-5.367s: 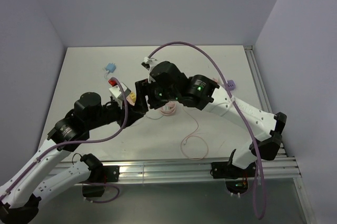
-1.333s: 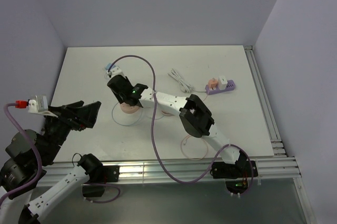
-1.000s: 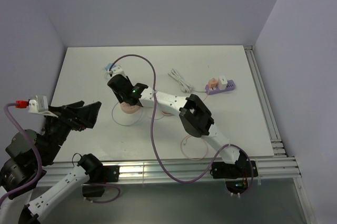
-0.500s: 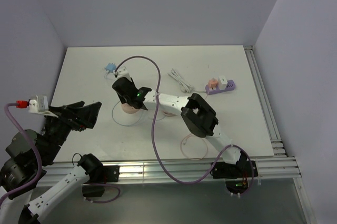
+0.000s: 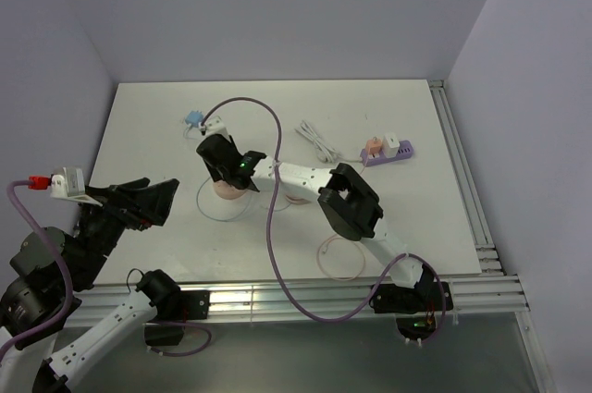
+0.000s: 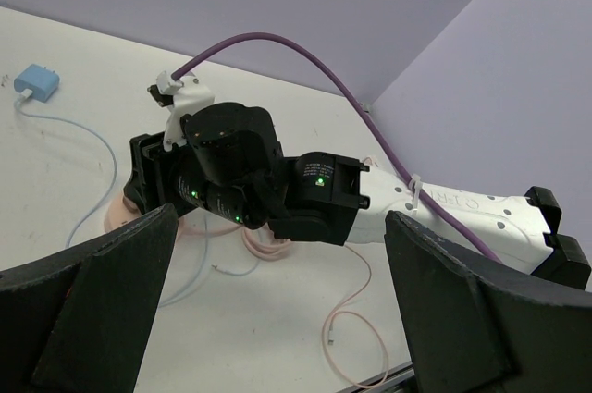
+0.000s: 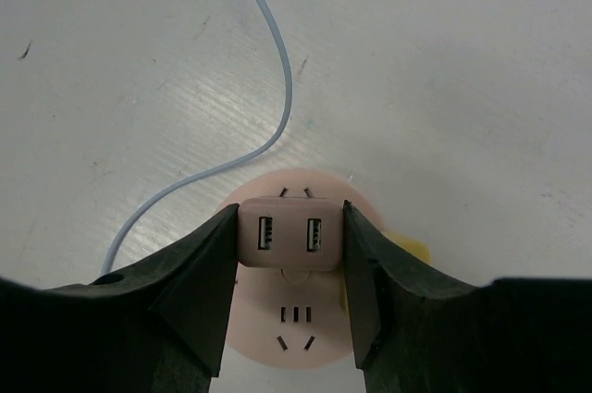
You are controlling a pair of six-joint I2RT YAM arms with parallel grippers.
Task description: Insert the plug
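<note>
The plug [image 7: 291, 236], a pink block with two USB ports, sits on the upper part of a round pink socket [image 7: 294, 333] lying flat on the white table. My right gripper [image 7: 291, 225] is shut on the plug, one black finger against each side. From above, the right gripper [image 5: 225, 164] hangs over the socket [image 5: 225, 192] at the table's left middle. My left gripper [image 6: 282, 319] is open and empty. It is raised at the near left [image 5: 139, 201], well apart from the socket.
A blue charger [image 5: 193, 118] and its pale blue cable [image 7: 277, 88] lie behind the socket. A yellow piece [image 7: 413, 251] touches the socket's right side. A purple power strip [image 5: 388, 150], a white cable [image 5: 317, 141] and a pink cable loop [image 5: 340, 259] lie to the right.
The left arm has drawn back from the middle to the near left. Over the last second the right gripper shifted slightly right and nearer over the socket, uncovering the blue charger.
</note>
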